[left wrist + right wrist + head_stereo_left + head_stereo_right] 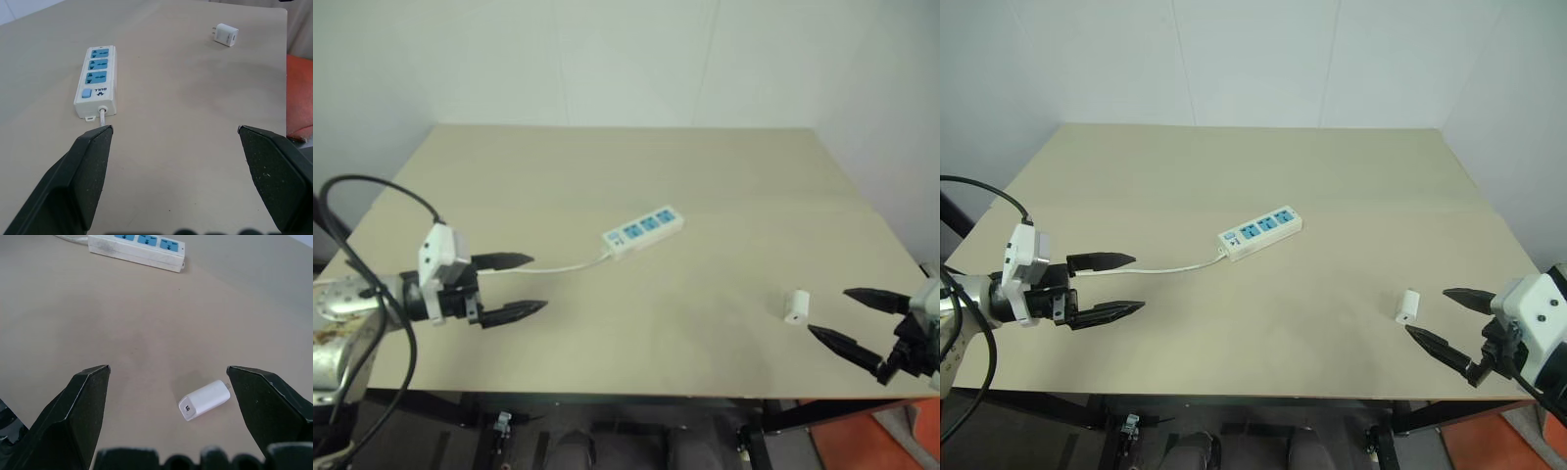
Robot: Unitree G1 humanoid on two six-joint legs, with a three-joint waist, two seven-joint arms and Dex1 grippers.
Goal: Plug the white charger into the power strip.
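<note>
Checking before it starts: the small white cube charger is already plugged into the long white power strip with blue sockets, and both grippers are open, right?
Not quite. The small white cube charger is not plugged in; it lies loose on the beige tabletop, apart from the long white power strip with blue sockets, as the right wrist view shows. Both the left gripper and right gripper are open.

The power strip (pixel 97 80) carries small dark lettering reading "BULL" beside its blue switch (pixel 86 93); nothing else is legible.
</note>
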